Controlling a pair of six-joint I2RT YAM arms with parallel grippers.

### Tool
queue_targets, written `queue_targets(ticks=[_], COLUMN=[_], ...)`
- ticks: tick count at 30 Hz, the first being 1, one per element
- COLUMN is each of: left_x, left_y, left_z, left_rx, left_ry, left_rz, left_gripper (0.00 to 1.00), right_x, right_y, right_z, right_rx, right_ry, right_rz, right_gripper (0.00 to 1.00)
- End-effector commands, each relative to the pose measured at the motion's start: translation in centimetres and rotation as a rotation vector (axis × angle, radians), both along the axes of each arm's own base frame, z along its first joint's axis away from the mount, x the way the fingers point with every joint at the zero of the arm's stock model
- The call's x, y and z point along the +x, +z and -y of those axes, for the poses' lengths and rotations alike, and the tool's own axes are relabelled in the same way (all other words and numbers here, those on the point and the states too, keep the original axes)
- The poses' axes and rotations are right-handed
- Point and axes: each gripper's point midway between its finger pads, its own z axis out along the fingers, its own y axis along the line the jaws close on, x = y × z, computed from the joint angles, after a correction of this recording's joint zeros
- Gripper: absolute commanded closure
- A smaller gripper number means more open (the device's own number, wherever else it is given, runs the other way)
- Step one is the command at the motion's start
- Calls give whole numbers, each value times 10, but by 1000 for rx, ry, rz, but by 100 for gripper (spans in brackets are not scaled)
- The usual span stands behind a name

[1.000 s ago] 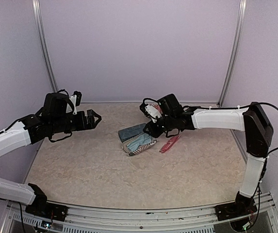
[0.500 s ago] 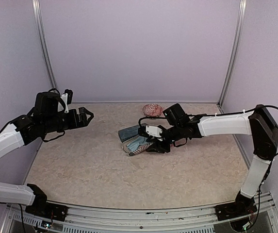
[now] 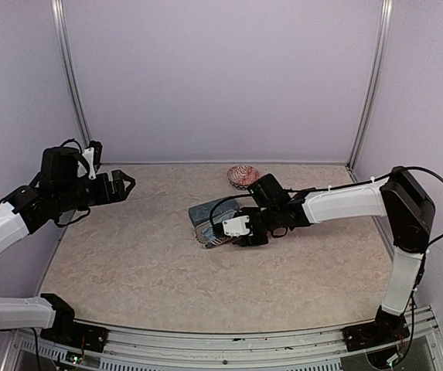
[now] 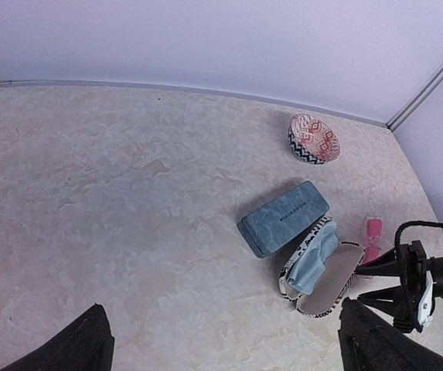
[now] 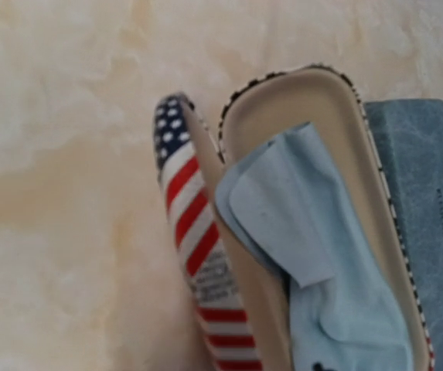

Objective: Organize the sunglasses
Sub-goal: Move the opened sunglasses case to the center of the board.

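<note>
Sunglasses point(image 4: 373, 234), pink, point away from the left wrist camera; left fingers point(image 4: 82, 344) wide apart, right fingers point(image 4: 389, 263) parted.

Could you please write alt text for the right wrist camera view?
An open glasses case, flag-patterned outside and cream inside, lies on the marbled table holding a light blue cloth. A closed blue-grey case lies alongside it.

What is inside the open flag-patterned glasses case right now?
The flag-patterned case holds a crumpled light-blue cloth lying on its cream lining. Nothing else shows inside. Whatever might lie under the cloth is covered.
</note>
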Motion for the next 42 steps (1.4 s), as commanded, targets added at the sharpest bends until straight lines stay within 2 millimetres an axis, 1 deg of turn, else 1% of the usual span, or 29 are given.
queue_targets(ticks=[1,6,10,16,20,23,25,27,29,33,42], left_x=[-3,-5,-5,-5,-6,-6,-6,-7,-7,-8,-9], left_y=[-6,-8,-9,-9,-10,-9,-8,-9,-9,-9,-11], left_z=[-3,-5,-6,-7,-6,-7,-7,-7,-7,-5,1], left_rx=[-4,-8,-9,-12,-15,-17,-19,-21,-22,-29,-45], left_ry=[-18,-16,-15,-13,-15,-15,-14,-15,-16,-22,-51], left_rz=[-5,-6,-8,-10,-13,-9,-8,-9,-7,-7,-16], left_gripper=[1,1,1,1,1,1,1,1,1,1,1], right_x=[20,29,30,24,17,9,6,-1,-12,-35,-95], right_y=[-4,-19,-19,-14,-9,-9,-7,-4,1,2,-3], right_z=[-10,-13,-19,-23,-24,-25,-25,-26,-29,-28,-22], right_rx=[-60,-100,-90,-85,-79,-82,-79,-74,-64,-52,-17], right_ry=[1,-14,-16,-25,-26,-24,-31,-42,-49,-91,-200], right_rz=[147,206,216,206,182,172,171,165,157,117,-95], right_gripper=[51,52,57,72,85,97,100,100,100,100,100])
